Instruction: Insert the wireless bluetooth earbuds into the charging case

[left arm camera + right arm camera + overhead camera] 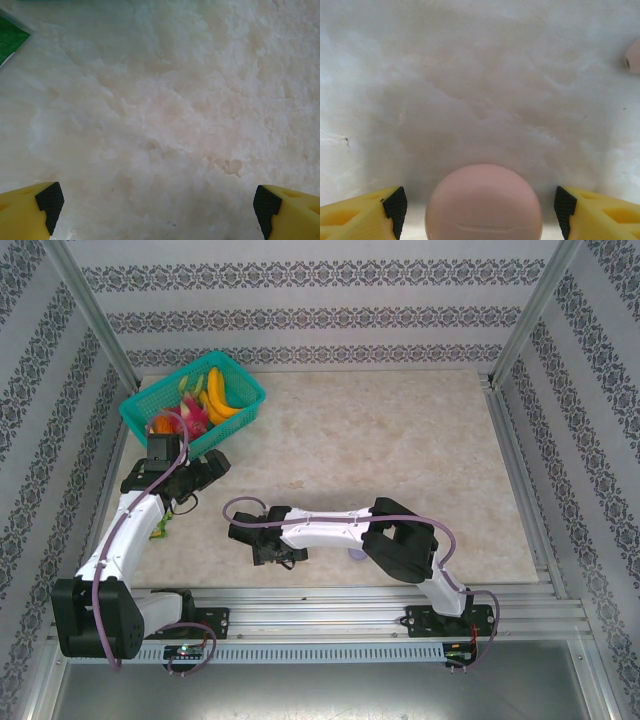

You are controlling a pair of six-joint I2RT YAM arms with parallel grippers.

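Both right gripper jaws stand apart around the pink case by the near edge of the table, so an off-centre squeeze could shoot it into the pink earbud nearby; the left gripper gapes too.

Top external: high above the near edge, looking down over the whole tabletop. Wrist cameras: close, facing down onto that same tabletop.
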